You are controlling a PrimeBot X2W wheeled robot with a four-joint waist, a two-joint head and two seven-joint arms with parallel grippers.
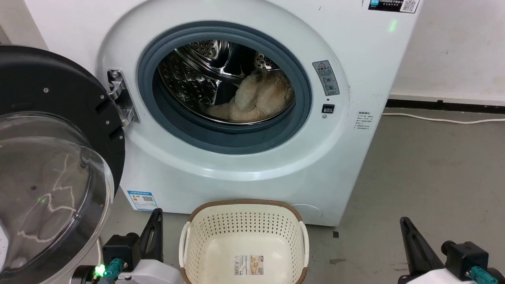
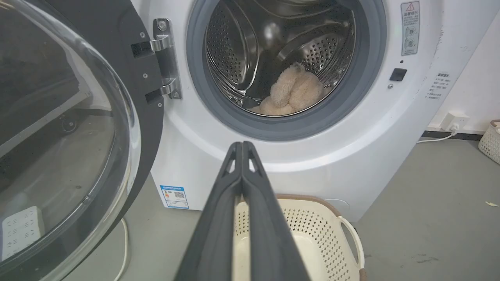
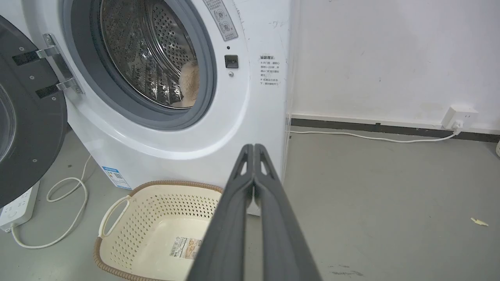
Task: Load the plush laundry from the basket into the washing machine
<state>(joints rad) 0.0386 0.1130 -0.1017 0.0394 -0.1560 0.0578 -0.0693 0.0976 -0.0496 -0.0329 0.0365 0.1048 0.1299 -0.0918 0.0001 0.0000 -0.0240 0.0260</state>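
The white front-loading washing machine (image 1: pixel 244 165) is standing on the grey floor (image 1: pixel 426 177) against a white wall, its round opening facing the robot. Its black-framed door (image 1: pixel 51 79) with the clear domed window is hanging wide open on the hinge at the robot's left. A grey rubber seal (image 1: pixel 236 140) is ringing the opening, and the perforated steel drum (image 1: pixel 189 79) is shining behind it.

The oval cream basket (image 1: pixel 244 228) is sitting on the floor just in front of the machine's base, between the two arms, with its brown woven-look rim up and only a printed label (image 1: pixel 249 265) showing on its bottom.

The plush laundry (image 1: pixel 260 98), a shaggy cream-beige toy, is lying inside the drum, low and toward the right side, well apart from the basket.

The left claw (image 1: pixel 158 212) is hovering beside the basket's left side, clenched with its dark fingers pressed together and grasping nothing. The right claw (image 1: pixel 403 221) is hovering over bare floor to the basket's right, likewise clenched and empty.

A white power strip (image 3: pixel 15 207) and a looping cable (image 3: pixel 66 210) are lying on the floor beneath the open door.
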